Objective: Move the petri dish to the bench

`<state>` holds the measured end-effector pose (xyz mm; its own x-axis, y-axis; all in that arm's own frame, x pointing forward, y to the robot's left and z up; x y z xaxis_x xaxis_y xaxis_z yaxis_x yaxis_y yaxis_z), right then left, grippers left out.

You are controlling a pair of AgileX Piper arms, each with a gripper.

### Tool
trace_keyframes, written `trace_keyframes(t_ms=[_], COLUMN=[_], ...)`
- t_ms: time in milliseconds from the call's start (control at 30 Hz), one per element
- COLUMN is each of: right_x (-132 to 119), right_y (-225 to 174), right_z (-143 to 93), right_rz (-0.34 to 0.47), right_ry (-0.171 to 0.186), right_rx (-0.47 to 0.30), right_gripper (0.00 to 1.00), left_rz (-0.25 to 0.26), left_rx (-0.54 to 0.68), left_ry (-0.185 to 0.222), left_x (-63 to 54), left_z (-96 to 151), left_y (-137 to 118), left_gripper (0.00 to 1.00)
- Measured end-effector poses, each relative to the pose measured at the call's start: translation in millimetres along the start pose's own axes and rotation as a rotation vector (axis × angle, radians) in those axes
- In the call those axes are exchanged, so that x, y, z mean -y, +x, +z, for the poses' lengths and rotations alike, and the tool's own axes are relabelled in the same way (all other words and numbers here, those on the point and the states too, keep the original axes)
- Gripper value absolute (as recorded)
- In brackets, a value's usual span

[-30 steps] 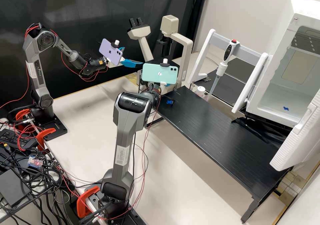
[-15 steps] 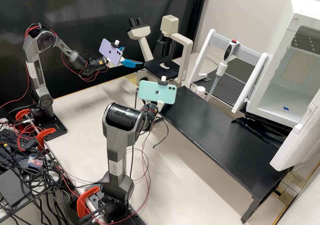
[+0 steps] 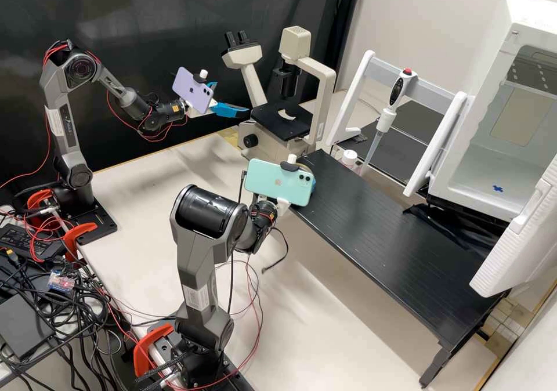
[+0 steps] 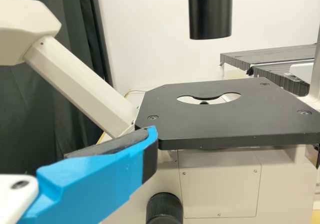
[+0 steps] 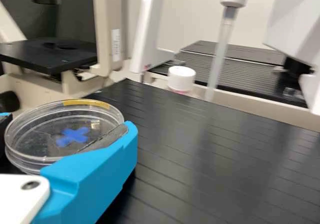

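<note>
Well, the round, clear petri dish (image 5: 40, 129) shows a blue cross (image 5: 73, 135).

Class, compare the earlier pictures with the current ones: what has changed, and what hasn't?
The right blue-fingered gripper has drawn back from the beige microscope toward the fixed camera, uncovering the black stage. It holds the clear round petri dish; when it gripped it is unclear. The left gripper, microscope and black bench stayed put.

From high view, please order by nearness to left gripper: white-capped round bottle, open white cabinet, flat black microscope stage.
1. Flat black microscope stage, close to the left gripper.
2. White-capped bottle, beyond the black bench.
3. Open white cabinet, at the view's right.
</note>
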<state>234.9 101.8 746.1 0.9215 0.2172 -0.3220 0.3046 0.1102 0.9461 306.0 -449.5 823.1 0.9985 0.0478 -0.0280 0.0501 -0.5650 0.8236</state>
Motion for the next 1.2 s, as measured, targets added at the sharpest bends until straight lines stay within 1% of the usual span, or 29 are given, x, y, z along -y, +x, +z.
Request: trace_keyframes(t_ms=[100, 133, 233, 300, 367, 567, 633, 767, 833, 900, 933, 967, 1033, 1067, 1100, 1167, 1200], right_x=[1, 2, 2, 3, 3, 4, 4, 4, -1, -8, -10, -15, -25, -33, -38, -49, -53], right_y=[2, 2, 3, 5, 7, 7, 4, -9, -20, -31, -36, -42, -54, -61, -66, -75, -77], right_z=[1, 2, 2, 3, 2, -1, -4, -8, -12, -19, -22, -26, -31, -33, -34, -32, -31], right_rz=[0.007, 0.007, 0.013, 0.014, 0.017, 0.025, 0.030, 0.046, 0.085, 0.146, 0.177, 0.220, 0.324, 0.386, 0.427, 0.509, 0.530], right_ry=[-0.006, -0.013, -0.024, -0.025, -0.043, -0.068, -0.077, -0.082, -0.080, -0.079, -0.079, -0.087, -0.087, -0.073, -0.066, -0.034, -0.031], right_rx=[-0.003, -0.001, -0.006, -0.007, -0.006, -0.001, -0.017, -0.049, -0.087, -0.141, -0.156, -0.168, -0.175, -0.174, -0.172, -0.157, -0.155], right_gripper=[0.00, 1.00, 1.00, 1.00, 1.00, 1.00, 1.00, 1.00, 1.00, 1.00, 1.00, 1.00, 1.00, 1.00, 1.00, 1.00, 1.00], left_rz=[0.000, 0.000, 0.000, 0.000, 0.000, 0.000, 0.000, 0.000, 0.000, 0.000, 0.000, 0.000, 0.000, 0.000, 0.000, 0.000, 0.000], left_rx=[0.000, 0.000, 0.000, 0.000, 0.000, 0.000, 0.000, 0.000, 0.000, 0.000, 0.000, 0.000, 0.000, 0.000, 0.000, 0.000, 0.000], left_ry=[0.000, 0.000, 0.000, 0.000, 0.000, 0.000, 0.000, 0.000, 0.000, 0.000, 0.000, 0.000, 0.000, 0.000, 0.000, 0.000, 0.000], left_x=[0.0, 0.0, 0.0, 0.0, 0.0, 0.0, 0.0, 0.0, 0.0, 0.0, 0.0, 0.0, 0.0, 0.0, 0.0, 0.0, 0.0], left_z=[0, 0, 0, 0, 0, 0, 0, 0, 0, 0, 0, 0, 0, 0, 0, 0, 0], left_y=[0, 0, 0, 0, 0, 0, 0, 0, 0, 0, 0, 0, 0, 0, 0, 0, 0], left_gripper=[1.00, 1.00, 1.00, 1.00, 1.00, 1.00, 1.00, 1.00, 1.00, 1.00, 1.00, 1.00, 1.00, 1.00, 1.00, 1.00, 1.00])
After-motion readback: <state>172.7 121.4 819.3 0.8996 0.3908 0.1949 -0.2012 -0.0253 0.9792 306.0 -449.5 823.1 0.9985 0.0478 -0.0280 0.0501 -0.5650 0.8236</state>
